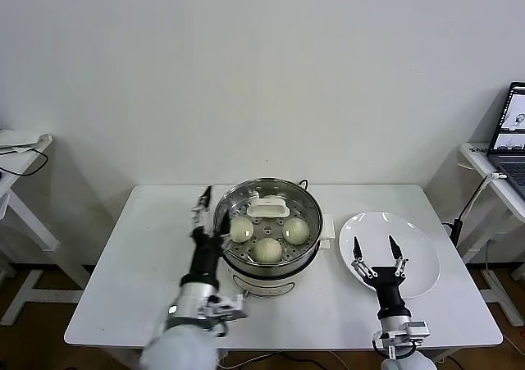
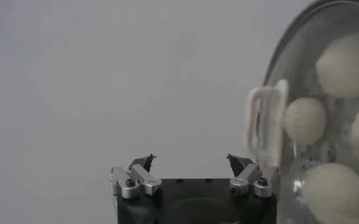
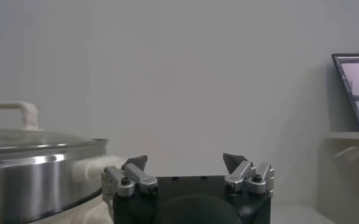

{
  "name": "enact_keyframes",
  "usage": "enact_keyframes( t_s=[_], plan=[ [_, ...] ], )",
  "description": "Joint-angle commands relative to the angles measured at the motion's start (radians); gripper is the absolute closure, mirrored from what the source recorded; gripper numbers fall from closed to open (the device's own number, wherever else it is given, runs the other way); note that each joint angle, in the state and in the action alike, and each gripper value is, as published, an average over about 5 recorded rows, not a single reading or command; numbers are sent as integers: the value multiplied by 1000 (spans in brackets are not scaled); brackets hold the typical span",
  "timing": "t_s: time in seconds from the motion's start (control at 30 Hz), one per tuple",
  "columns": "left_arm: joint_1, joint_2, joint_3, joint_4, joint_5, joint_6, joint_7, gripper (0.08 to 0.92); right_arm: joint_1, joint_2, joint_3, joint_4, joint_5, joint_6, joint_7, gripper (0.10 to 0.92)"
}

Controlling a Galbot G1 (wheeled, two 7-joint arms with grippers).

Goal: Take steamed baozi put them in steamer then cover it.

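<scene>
We see cream-white round baozi (image 1: 267,249) inside the shiny steel steamer (image 1: 305,255), its glass lid (image 1: 267,208) on. Left gripper (image 1: 210,214) just beside the steamer, jaws released; right gripper (image 1: 376,249) over the white plate (image 1: 418,259), jaws released.

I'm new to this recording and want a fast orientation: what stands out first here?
The steamer at the table's centre, glass lid already on and pale baozi showing through it. To its right lies the white plate, bare. The left tool is open beside the steamer's left rim; the right tool hangs open over the plate.
</scene>
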Motion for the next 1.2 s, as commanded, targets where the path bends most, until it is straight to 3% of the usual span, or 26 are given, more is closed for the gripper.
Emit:
enact_keyframes(
  t_s=[0.03,0.3,1.2],
  plan=[
    [209,-74,-491,-29,-798,-276,-119,177,-10,-5,16,120,12,-103,6,203],
    [231,-133,-540,52,-879,-400,-69,177,-34,-13,32,180,34,-132,3,203],
    [281,-136,-523,53,-905,-456,-53,177,-54,-9,28,207,20,-152,0,203]
  ],
)
